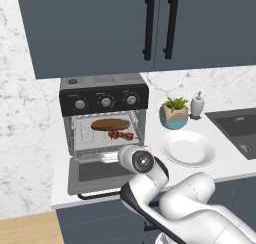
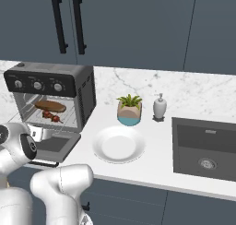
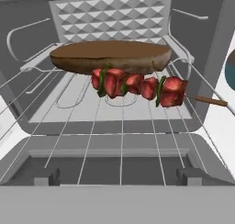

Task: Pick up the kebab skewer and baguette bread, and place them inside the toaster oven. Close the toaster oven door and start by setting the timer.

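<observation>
The toaster oven (image 1: 104, 95) stands on the counter with its door (image 1: 95, 175) dropped open and flat. Inside, on the wire rack (image 3: 121, 126), the brown baguette bread (image 3: 110, 55) lies at the back. The kebab skewer (image 3: 137, 86), with red chunks, lies just in front of it, its stick end pointing right. Both also show through the oven mouth as the baguette (image 1: 110, 124) and skewer (image 1: 121, 135). My gripper (image 3: 118, 177) is open and empty, over the open door just outside the oven mouth, facing in. Three knobs (image 1: 105, 101) line the black top panel.
An empty white plate (image 1: 187, 149) sits on the counter right of the oven. Behind it stand a potted plant (image 1: 174, 113) and a soap dispenser (image 1: 197, 105). A dark sink (image 1: 237, 128) lies at the far right. Blue wall cabinets hang above the oven.
</observation>
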Motion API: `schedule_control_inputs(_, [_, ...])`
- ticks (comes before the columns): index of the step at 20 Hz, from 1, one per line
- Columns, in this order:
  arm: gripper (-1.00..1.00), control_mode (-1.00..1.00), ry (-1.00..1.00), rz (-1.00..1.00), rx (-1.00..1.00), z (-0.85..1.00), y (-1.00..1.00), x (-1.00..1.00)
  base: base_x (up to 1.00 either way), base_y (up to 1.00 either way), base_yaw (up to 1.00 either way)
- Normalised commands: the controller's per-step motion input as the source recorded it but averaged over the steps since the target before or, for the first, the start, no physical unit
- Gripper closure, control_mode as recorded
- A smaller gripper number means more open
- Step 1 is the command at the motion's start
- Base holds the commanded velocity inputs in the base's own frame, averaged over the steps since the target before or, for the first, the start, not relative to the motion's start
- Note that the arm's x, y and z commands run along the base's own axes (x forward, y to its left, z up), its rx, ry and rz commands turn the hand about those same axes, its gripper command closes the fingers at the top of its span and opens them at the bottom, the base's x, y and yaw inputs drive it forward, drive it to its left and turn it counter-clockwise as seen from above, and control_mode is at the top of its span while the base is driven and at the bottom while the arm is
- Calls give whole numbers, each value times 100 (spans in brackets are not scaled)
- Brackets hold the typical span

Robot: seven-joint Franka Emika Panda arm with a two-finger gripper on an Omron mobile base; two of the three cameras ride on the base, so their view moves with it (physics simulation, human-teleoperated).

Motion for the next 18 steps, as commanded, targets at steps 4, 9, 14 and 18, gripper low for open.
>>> schedule_control_inputs(4, [-100, -100, 0, 0, 0, -20, 8, 8, 0, 0, 0])
schedule_control_inputs(9, [-100, -100, 0, 0, 0, -23, 4, 8, 0, 0, 0])
schedule_control_inputs(14, [-100, -100, 0, 0, 0, -6, 5, 22, 0, 0, 0])
schedule_control_inputs(18, [-100, -100, 0, 0, 1, 0, 0, 18, 0, 0, 0])
